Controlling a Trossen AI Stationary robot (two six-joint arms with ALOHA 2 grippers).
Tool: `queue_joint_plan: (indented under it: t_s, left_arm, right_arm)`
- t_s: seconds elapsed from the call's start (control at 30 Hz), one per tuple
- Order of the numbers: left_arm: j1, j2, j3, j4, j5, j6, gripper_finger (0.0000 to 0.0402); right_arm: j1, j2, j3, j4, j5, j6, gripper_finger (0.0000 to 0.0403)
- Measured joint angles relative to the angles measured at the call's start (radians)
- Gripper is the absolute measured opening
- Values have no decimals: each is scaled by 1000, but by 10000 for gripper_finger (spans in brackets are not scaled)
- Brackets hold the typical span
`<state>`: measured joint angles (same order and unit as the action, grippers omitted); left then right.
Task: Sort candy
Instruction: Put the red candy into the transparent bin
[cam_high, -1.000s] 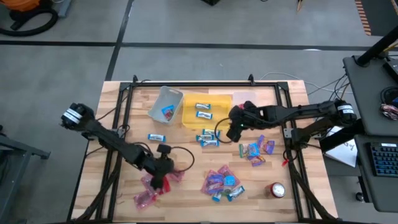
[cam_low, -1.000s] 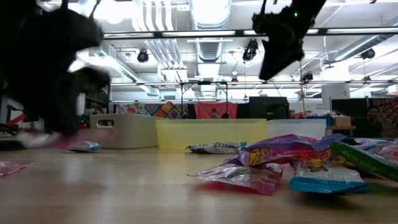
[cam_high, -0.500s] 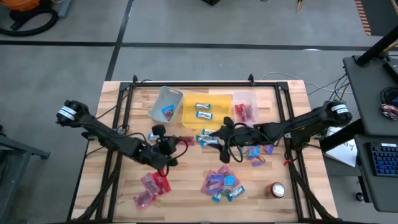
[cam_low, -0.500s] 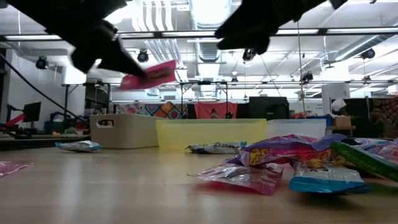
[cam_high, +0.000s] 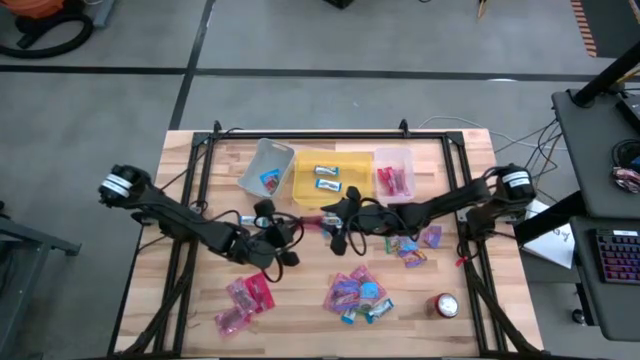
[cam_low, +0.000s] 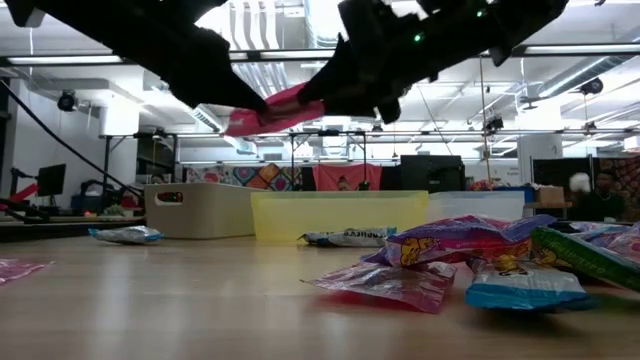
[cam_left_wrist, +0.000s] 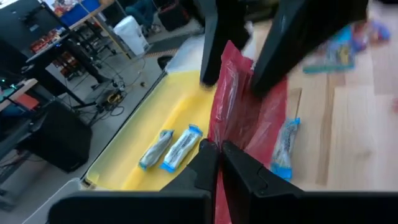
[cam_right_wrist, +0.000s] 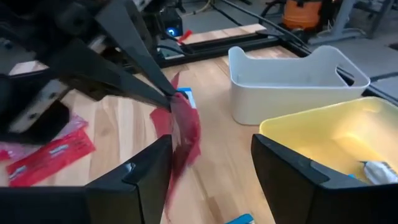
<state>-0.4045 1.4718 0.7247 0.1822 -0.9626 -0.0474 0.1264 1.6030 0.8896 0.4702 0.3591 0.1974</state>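
While left gripper (cam_left_wrist: 214, 155) clamps red candy wrapper (cam_left_wrist: 239, 106) mid-table, right gripper (cam_right_wrist: 208, 168) brackets it, fingers spread apart.

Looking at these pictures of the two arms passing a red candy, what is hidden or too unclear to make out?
- High view: the red candy between the left hand and right hand is covered by the hands and cables.
- Low view: what lies inside the yellow bin and white bin is hidden behind their walls.
- Every view: the print on the wrappers is too small or blurred to read.
- Right wrist view: the yellow bin is cut off by the picture's edge.
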Motion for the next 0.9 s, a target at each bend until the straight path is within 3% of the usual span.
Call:
queue_joint_plan:
  t_s: [0.2,0.43,0.57,0.73,0.9]
  left_arm:
    - [13,20,1,43,0,11,0]
    - [17,20,1,50,2,12,0]
    - [17,17,1,57,14,24,6]
    - [21,2,1,61,37,51,45]
    - [23,-29,1,54,37,94,80]
  right_arm:
    - [-9,49,24,-6,-6,12,177]
    - [-14,44,27,-4,-72,10,26]
    - [-14,28,27,-33,-80,12,15]
    - [-21,-31,28,-120,-78,12,12]
    - [-53,-129,62,-381,-50,21,11]
